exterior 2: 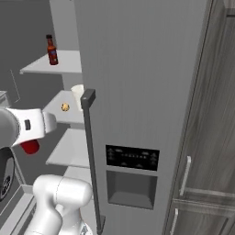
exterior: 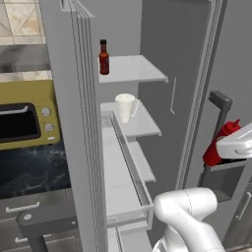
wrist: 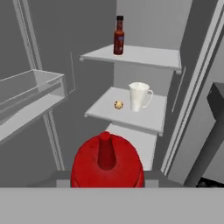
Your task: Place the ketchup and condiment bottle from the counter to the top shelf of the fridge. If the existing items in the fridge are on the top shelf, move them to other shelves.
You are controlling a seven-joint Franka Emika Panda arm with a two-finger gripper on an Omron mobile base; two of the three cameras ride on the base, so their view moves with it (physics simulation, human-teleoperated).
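Observation:
My gripper (wrist: 107, 182) is shut on the red ketchup bottle (wrist: 107, 162), whose cone cap points toward the open fridge. From the base views the ketchup (exterior: 217, 144) (exterior 2: 30, 147) hangs in front of the fridge opening, at about middle-shelf height. The condiment bottle (wrist: 119, 36), dark red with a black cap, stands upright at the left end of the top shelf (wrist: 148, 56); the base views show this condiment bottle (exterior: 104, 58) (exterior 2: 52, 50) too.
A white mug (wrist: 139, 96) and a small cookie (wrist: 118, 105) sit on the middle shelf (wrist: 105, 114). The open left door with its bins (exterior: 129, 167) flanks the opening; the right door's handle (exterior 2: 90, 151) is close. A yellow toaster oven (exterior: 27, 115) stands on the counter.

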